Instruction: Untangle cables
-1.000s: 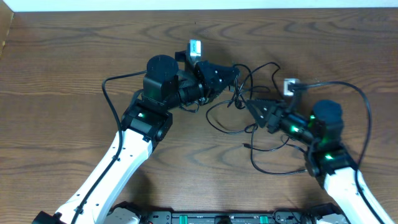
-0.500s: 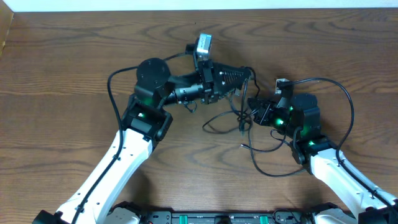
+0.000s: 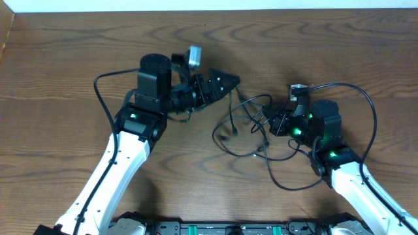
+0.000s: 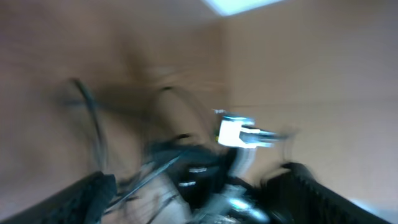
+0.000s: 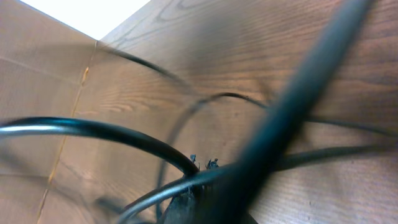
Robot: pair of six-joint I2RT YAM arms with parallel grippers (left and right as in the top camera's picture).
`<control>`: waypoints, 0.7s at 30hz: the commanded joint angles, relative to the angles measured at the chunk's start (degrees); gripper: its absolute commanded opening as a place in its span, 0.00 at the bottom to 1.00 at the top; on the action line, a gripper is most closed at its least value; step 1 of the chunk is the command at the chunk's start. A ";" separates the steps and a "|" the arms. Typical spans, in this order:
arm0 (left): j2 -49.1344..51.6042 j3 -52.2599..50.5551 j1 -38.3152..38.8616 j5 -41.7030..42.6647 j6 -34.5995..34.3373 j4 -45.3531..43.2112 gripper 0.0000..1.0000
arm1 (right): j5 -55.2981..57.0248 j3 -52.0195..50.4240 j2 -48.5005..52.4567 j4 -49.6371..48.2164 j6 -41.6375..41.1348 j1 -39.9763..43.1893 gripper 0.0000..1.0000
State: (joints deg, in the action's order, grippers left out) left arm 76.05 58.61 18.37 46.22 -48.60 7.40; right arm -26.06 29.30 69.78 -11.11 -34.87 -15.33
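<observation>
Toward the right of the table (image 3: pixel 65 65), clear of its edges, the cables (image 3: pixel 258 130) lie as 1 loose black tangle, nothing separated yet; my right gripper (image 3: pixel 277 123) is pinched shut on a strand; my left gripper (image 3: pixel 228 83) stands wide, empty, just beside.

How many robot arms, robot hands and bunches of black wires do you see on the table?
Robot arms: 2
Hands: 2, left hand and right hand
Black cable bunch: 1, strands too tangled to count
Total: 5
</observation>
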 commanded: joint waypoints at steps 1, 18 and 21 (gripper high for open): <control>-0.81 0.74 -0.35 -15.89 1.68 7.98 0.91 | -0.39 0.09 -2.51 1.97 1.73 0.13 0.01; -0.83 0.74 -0.28 -20.85 -0.61 15.30 0.92 | -35.32 0.26 -8.72 -8.76 -34.07 14.91 0.01; -0.83 0.74 -0.28 -16.61 -0.59 14.93 0.92 | -33.44 0.26 -8.72 -18.40 -38.86 17.92 0.01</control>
State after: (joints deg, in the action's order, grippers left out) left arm 76.01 58.59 18.37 26.46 -49.28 22.52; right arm -52.88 29.08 61.82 -23.97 -62.48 -0.32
